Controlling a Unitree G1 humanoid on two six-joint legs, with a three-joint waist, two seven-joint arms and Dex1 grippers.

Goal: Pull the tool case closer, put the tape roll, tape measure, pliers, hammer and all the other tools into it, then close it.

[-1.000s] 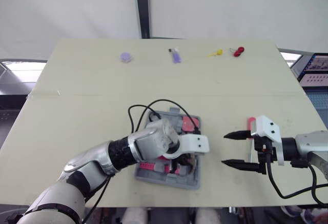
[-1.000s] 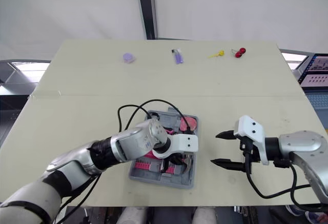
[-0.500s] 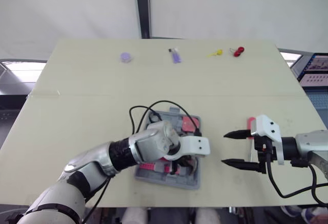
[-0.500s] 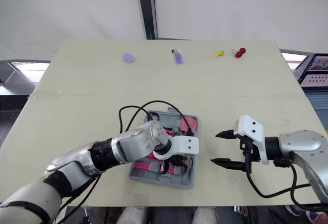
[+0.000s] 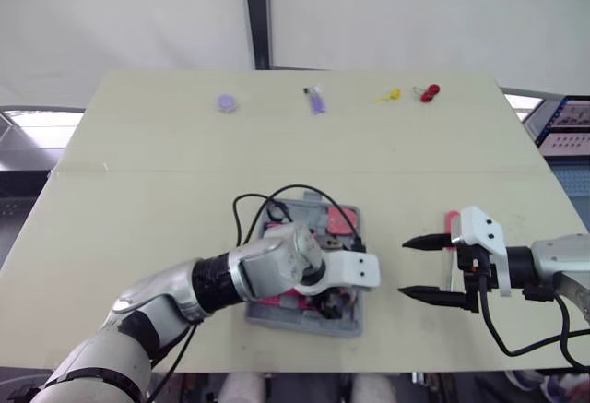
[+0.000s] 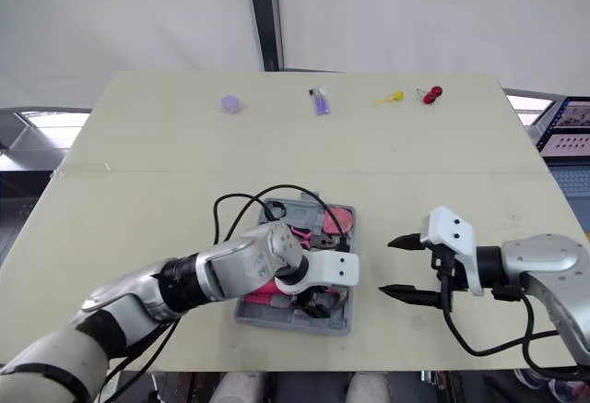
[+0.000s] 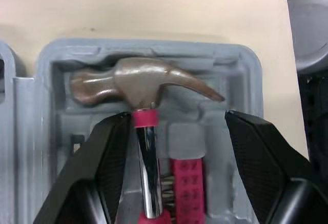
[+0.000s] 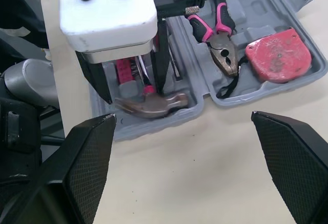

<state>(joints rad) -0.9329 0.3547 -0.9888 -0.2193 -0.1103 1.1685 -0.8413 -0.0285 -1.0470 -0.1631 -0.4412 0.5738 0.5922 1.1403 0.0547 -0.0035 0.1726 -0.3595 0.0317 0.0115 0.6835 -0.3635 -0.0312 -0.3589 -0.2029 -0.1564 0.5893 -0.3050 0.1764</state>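
The grey tool case [image 5: 306, 207] lies open near the table's front edge. In it are the red tape measure [image 8: 279, 55], the pink-handled pliers [image 8: 220, 34] and the hammer [image 7: 143, 78], whose head rests in its moulded slot. My left gripper [image 7: 177, 115] hangs over the case's near end, open, with one finger on each side of the hammer's handle. My right gripper [image 5: 404, 267] is open over bare table, just right of the case, pointing at it.
A pink-handled tool [image 5: 452, 224] lies on the table behind my right gripper. Along the far edge sit a purple disc [image 5: 226, 102], a small purple item [image 5: 315, 100], a yellow piece [image 5: 387, 96] and a red piece [image 5: 429, 92]. A black cable [image 5: 277, 191] loops over the case.
My left gripper has shifted a little toward the near end of the case. The right arm has not moved.
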